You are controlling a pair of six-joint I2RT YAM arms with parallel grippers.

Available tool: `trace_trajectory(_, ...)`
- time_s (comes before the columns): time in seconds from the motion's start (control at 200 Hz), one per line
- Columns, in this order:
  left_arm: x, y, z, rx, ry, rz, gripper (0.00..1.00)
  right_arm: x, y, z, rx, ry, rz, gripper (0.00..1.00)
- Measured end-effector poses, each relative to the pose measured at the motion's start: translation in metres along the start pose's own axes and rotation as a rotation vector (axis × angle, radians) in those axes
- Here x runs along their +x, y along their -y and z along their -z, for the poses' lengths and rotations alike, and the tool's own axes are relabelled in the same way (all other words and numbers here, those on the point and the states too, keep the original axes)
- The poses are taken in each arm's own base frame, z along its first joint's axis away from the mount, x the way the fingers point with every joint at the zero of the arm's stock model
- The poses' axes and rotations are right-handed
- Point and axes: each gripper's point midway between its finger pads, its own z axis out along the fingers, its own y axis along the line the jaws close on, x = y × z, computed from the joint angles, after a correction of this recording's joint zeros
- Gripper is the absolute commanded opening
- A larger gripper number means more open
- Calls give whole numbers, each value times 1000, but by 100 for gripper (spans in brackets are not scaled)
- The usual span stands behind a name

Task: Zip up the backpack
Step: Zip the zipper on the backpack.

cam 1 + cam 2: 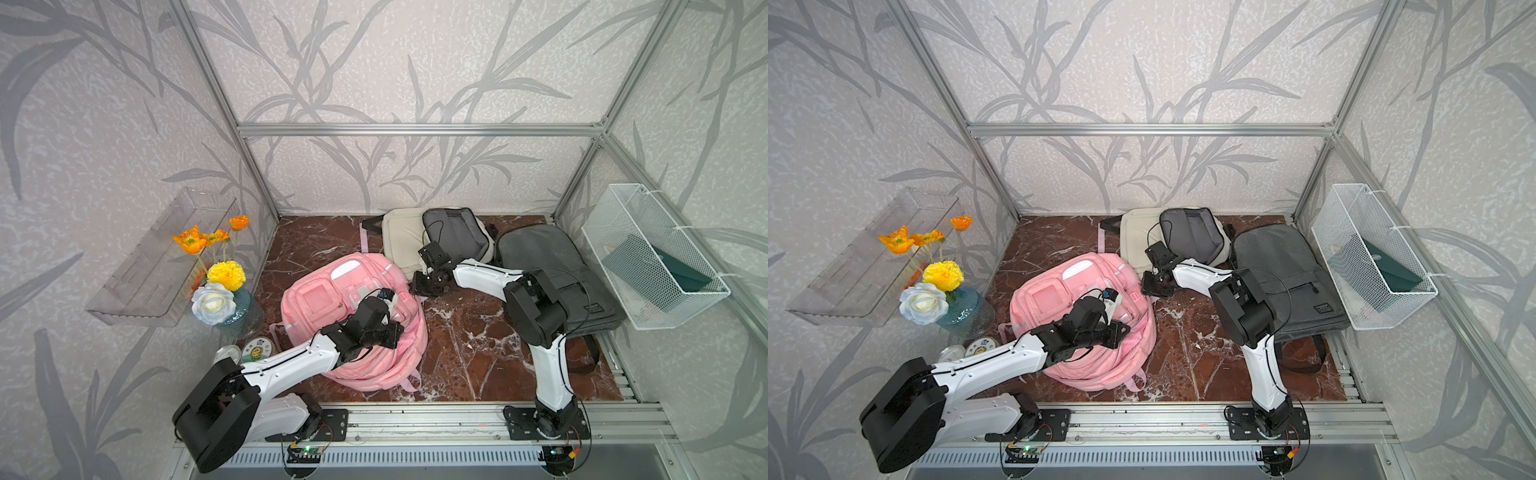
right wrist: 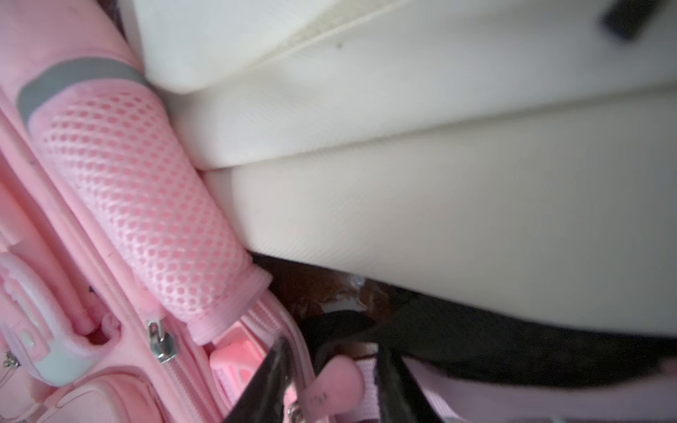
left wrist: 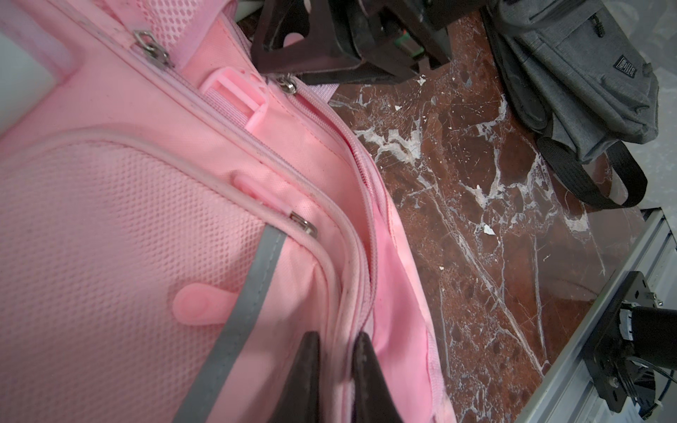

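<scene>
The pink backpack (image 1: 316, 299) lies front-up on the left-centre of the red marble table (image 1: 465, 353). Both top views show its top end toward the front right. Along its right side the main zipper track (image 3: 370, 227) gapes a little, and pink lining shows in the gap.

The left tool (image 3: 339, 366) sits on that side of the bag. Its two dark fingers (image 3: 311, 377) are drawn together, pinching the piped seam beside the track. In a top view this tool (image 1: 1119, 332) reaches in over the bag's upper half.

The right tool (image 2: 333, 388) is at the bag's right edge, which also shows in a top view (image 1: 428, 282). Its jaws stand apart. The pink zipper pull tab (image 2: 333, 381) hangs between them with a gap on one side, so nothing shows as clamped. The metal slider (image 3: 287, 84) sits just below this tool in the left wrist view.

The bag's mesh side pocket (image 2: 146, 205) presses against a beige backpack (image 1: 401, 241) lying just behind, whose grey-lined flap (image 1: 457, 232) is open. A dark grey backpack (image 1: 552, 257) lies to the right, apart from the pink one.

- **Left of the table:** a blue glass vase (image 1: 243, 316) holds orange, yellow and white flowers, with two small round tins (image 1: 257, 347) beside it.
- **Left wall:** a clear plastic shelf (image 1: 158, 266) hangs here.
- **Right wall:** a white wire basket (image 1: 648, 257) hangs here.
</scene>
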Motion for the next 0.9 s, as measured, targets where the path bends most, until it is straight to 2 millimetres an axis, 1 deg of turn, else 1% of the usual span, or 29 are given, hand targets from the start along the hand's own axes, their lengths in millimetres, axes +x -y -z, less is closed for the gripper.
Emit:
trace_trajectory(0.16,1,0,-1,-1,-3,1,9,-1,-8,1,-20,6,8,10)
trace_trajectory(0.315,0,0,-1,0,0,1,12,-4,-13,6,-12,17,38,0)
trace_trajectory(0.43,-2,1,0,3,8,2,16,-8,-17,13,-4,32,66,0)
trace_trajectory(0.535,-7,3,3,10,30,12,22,-13,-25,23,-3,50,111,0)
trace_trajectory(0.735,-21,10,6,37,84,29,27,-29,-56,57,-26,115,204,0)
trace_trajectory(0.835,-32,16,5,58,115,33,31,-40,-68,73,-32,149,244,0)
trace_trajectory(0.9,-41,23,2,75,128,37,36,-47,-74,83,-31,172,267,0)
